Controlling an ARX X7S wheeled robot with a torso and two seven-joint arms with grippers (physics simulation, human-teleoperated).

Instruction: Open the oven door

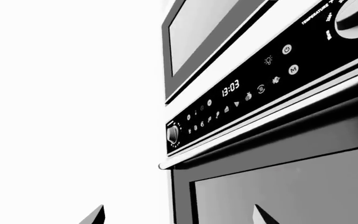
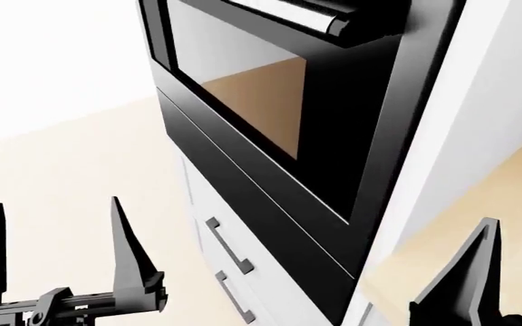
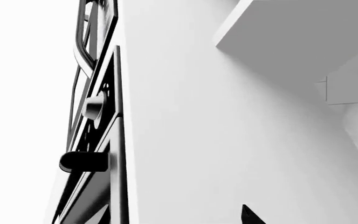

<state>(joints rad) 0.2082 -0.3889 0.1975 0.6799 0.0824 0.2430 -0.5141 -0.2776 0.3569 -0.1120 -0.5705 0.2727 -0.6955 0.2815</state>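
Left gripper [image 2: 57, 231] hangs spread wide, holding nothing; right gripper [image 2: 506, 272] only partly shows, can't tell its state. Oven door [image 2: 325, 146] sits shut just ahead. Control panel [image 1: 272, 79] reads "13:03", "TEMPERATURE", "M".

One oven door [image 2: 279, 129] with one bar handle [image 2: 320, 20]; below the door, two drawer pulls [image 2: 229, 246]; two pincers [image 2: 57, 255].
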